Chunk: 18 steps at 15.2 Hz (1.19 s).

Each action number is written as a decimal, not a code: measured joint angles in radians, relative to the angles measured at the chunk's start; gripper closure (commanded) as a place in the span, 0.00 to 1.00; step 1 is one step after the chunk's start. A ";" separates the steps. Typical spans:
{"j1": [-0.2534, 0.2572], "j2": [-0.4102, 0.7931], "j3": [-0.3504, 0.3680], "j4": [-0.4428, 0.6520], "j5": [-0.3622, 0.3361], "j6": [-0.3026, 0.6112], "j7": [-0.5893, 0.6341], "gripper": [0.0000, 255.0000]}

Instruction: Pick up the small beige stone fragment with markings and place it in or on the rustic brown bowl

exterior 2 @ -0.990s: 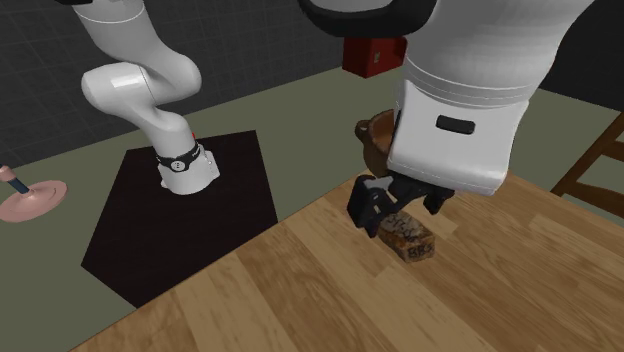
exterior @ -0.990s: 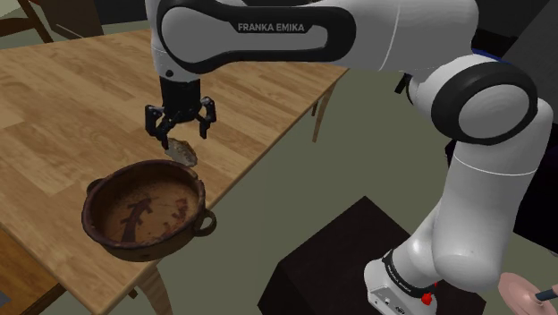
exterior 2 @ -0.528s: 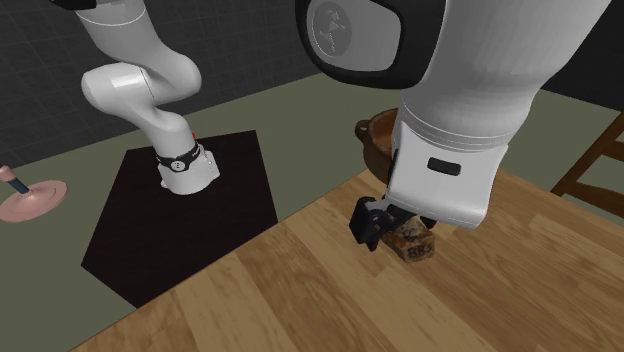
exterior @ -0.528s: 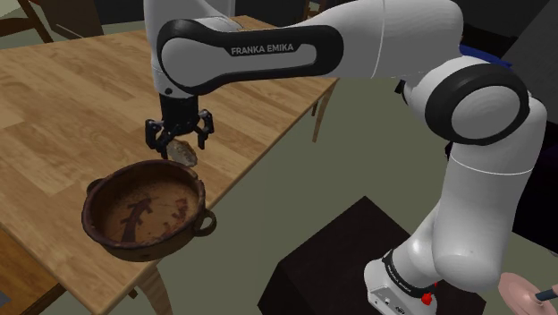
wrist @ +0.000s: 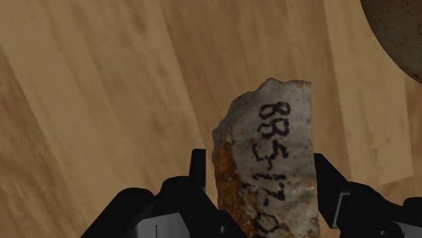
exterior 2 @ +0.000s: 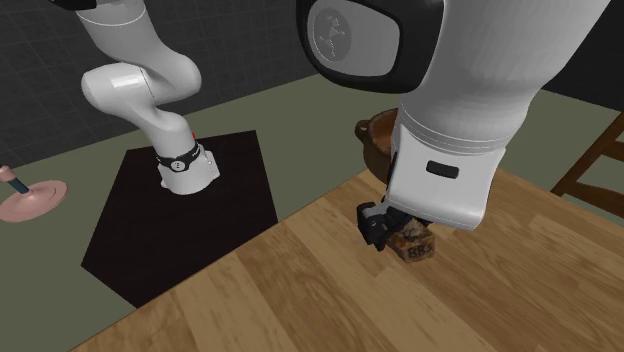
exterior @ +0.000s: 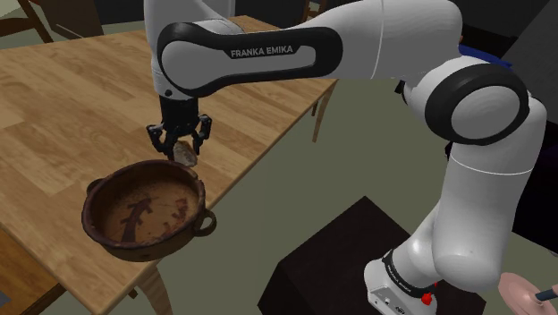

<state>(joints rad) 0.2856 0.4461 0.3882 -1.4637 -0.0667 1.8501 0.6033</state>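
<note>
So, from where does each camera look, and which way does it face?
Shoulder view: beside the stand, looking down at table, bowl and stone; the arm shows.
Second exterior view: across the table, facing the stand; arm and claw show.
Wrist view: mounted above the claw, which shows, looking down at the stone.
Shared: both exterior views show stone, bowl and stand.

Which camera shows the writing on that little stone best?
The wrist view: the small beige stone fragment sits close, its black markings legible. The shoulder view shows a tiny lump; in the second exterior view it is partly hidden by the white arm.
</note>
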 measured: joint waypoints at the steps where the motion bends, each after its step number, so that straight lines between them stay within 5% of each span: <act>1: 0.000 0.000 0.000 0.000 0.000 0.000 0.000 1.00; 9: 0.000 0.000 0.000 0.001 0.000 0.000 0.000 1.00; 18: 0.006 -0.006 0.003 0.097 0.003 -0.102 0.003 1.00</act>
<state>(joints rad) 0.2918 0.4400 0.3916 -1.3667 -0.0640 1.7485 0.6063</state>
